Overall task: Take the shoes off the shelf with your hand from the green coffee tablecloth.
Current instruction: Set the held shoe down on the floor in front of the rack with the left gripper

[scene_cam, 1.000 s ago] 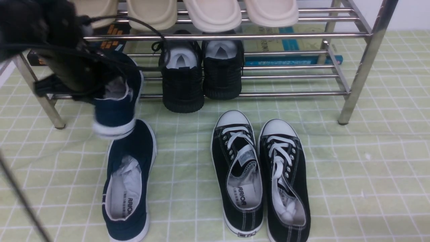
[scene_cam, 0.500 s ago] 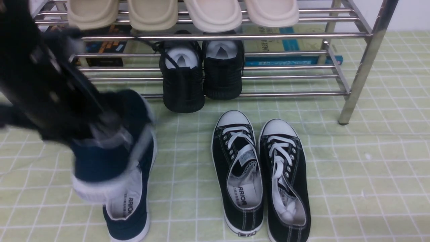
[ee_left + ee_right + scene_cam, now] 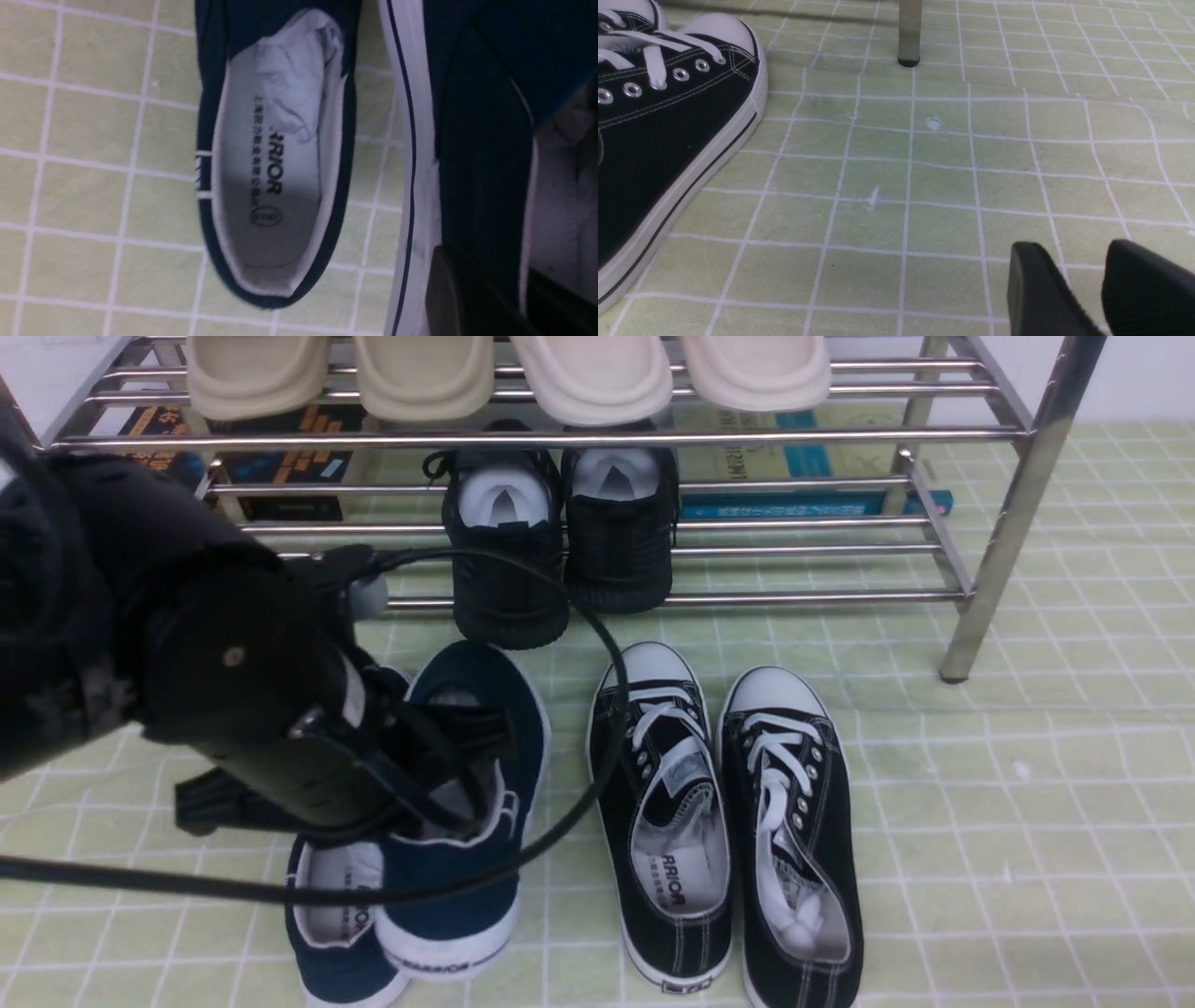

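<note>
My left gripper (image 3: 448,775), a bulky black body with looping cables, is shut on one navy blue slip-on shoe (image 3: 467,877) at its side wall. It holds that shoe low over the green checked tablecloth (image 3: 1027,803), toe toward the chrome shelf (image 3: 990,429). I cannot tell whether the shoe touches the cloth. The other navy shoe (image 3: 336,933) lies just left of it, mostly hidden by the gripper. In the left wrist view the lying shoe (image 3: 275,154) shows its WARRIOR insole and paper, and the gripper (image 3: 518,289) clamps the held shoe (image 3: 476,140). My right gripper (image 3: 1083,280) is empty over bare cloth.
Black lace-up sneakers (image 3: 663,803) (image 3: 794,831) lie right of the navy pair, one also in the right wrist view (image 3: 668,140). All-black knit sneakers (image 3: 509,560) stand on the lower tier, beige slippers (image 3: 588,373) on the upper. Books (image 3: 812,504) lie behind. A shelf leg (image 3: 909,32) stands ahead.
My left gripper has carried the navy shoe off the shelf, toward me, then right, to sit beside the other navy shoe. Nothing else moved.
</note>
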